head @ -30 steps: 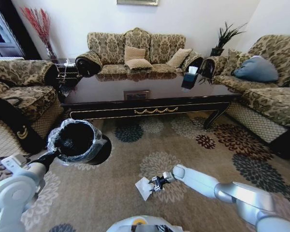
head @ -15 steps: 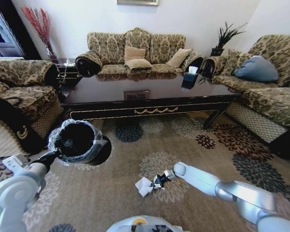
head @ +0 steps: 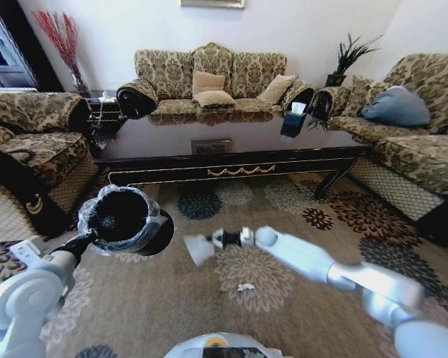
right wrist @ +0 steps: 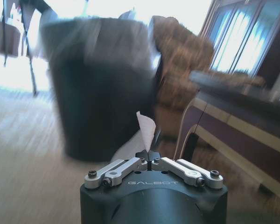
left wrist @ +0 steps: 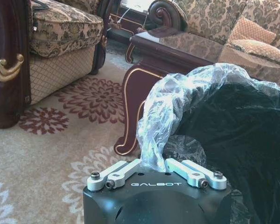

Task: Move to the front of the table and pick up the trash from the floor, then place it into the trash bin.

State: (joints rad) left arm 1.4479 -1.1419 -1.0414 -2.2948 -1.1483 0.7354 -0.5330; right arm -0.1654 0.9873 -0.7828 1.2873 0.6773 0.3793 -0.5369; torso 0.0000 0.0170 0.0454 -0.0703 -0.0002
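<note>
Right end effector [head: 215, 239], at the tip of the silver-white right arm, hangs above the floral carpet in front of the table, its fingers pressed together on a crumpled white paper sheet [head: 198, 249]; in the right wrist view the same end effector [right wrist: 149, 163] pinches the sheet [right wrist: 145, 130] so that it stands up between the fingertips.

Largest to smallest:

1. Long low rectangular coffee table of glossy dark wood [head: 231, 142], with curved legs and gold trim on its apron, stands across the middle of the head view, beyond both arms; one curved leg with gold edging [left wrist: 130, 116] shows in the left wrist view beside the bin.

2. Beige carpet with dark floral medallions [head: 299, 298] covers the floor before the table.

3. Small round black trash bin [head: 125, 220], lined with a crinkled clear plastic bag [left wrist: 177, 98] around its rim, is tilted with its mouth toward the camera, left of the held paper and near it. The left end effector [left wrist: 155, 165] is clamped on the bagged rim; in the head view it sits at the bin's near-left edge [head: 89, 240].

4. Small dark tissue box [head: 292, 123] rests on the right part of the table top.

5. Small white scrap [head: 246, 286] lies on the carpet below the right arm.
</note>
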